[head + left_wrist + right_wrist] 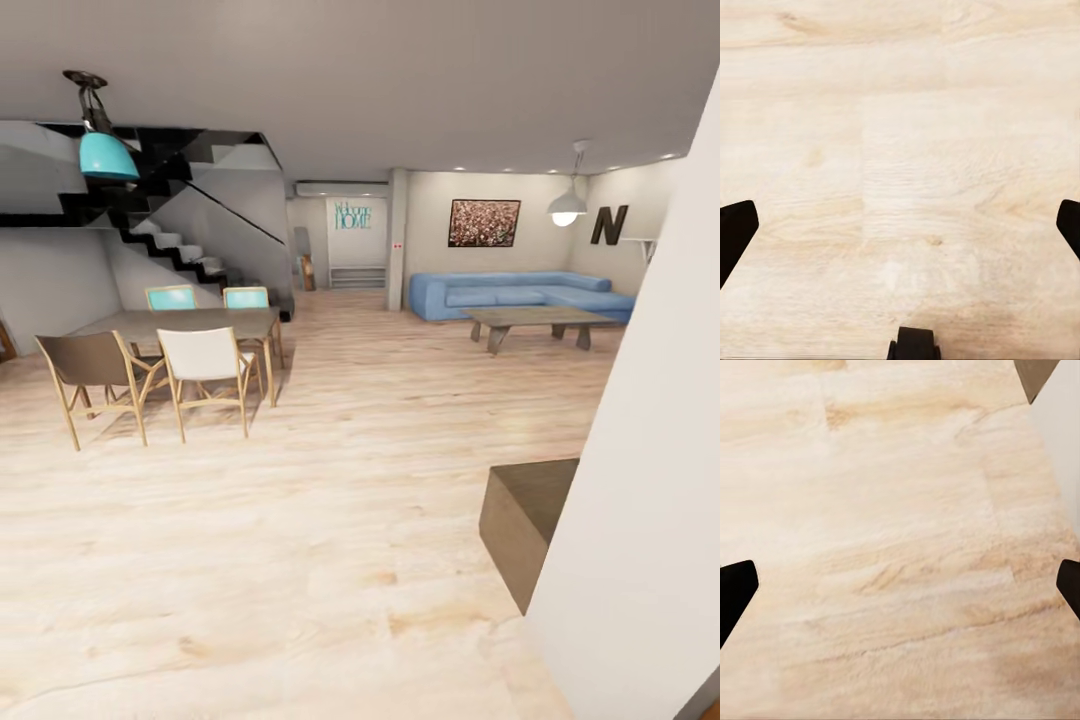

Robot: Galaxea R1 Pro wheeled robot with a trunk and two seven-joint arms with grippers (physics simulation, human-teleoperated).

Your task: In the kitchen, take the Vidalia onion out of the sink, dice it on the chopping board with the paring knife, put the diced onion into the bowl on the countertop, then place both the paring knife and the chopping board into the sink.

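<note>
A dining table (190, 322) with chairs (205, 365) stands to my left, a sofa (520, 293) far ahead right, a coffee table (535, 320) before it.

Head camera faces forward over wood floor (300, 560) toward sofa (520, 293); both wrist cameras look down, close on that floor.

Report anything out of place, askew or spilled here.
Nothing stands out. The dining table has its chairs drawn up, the sofa and coffee table sit squarely, and the wooden floor shows no spill.
</note>
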